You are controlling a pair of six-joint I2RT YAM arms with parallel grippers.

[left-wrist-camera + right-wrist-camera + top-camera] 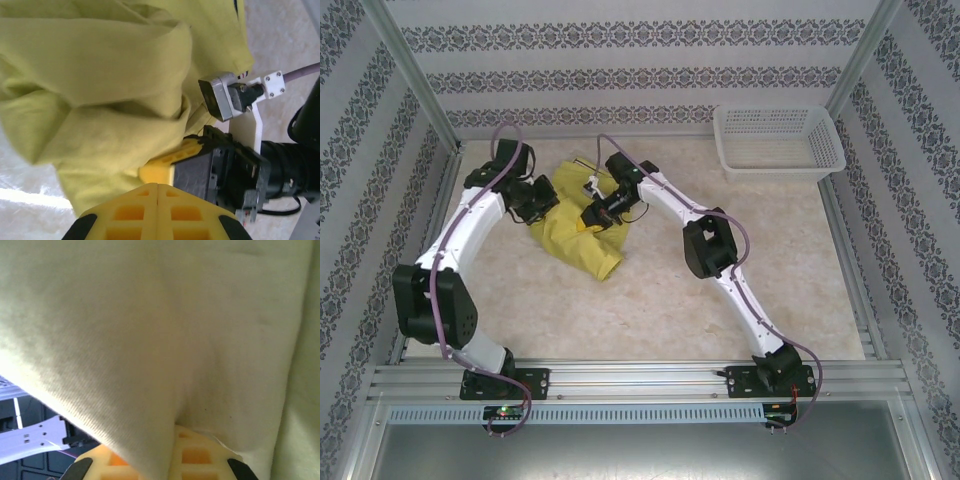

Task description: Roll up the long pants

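Your right gripper (172, 434) clenches a raised fold of the long pants (576, 246) for rolling, while your left gripper (157, 187), at their edge, is pressed closed, perhaps on cloth.

This is probably a robot test booth in a lab, not a home, although the walls (620, 75) across the top and sides of the frame are covered in patterned wallpaper. Bare metal posts (415, 75) stand at the upper left and upper right corners. Along the bottom edge, a metal rail (640, 375) carries the cabled left arm (470, 225) and right arm (740, 290), both reaching over a marble-look counter (770, 300).
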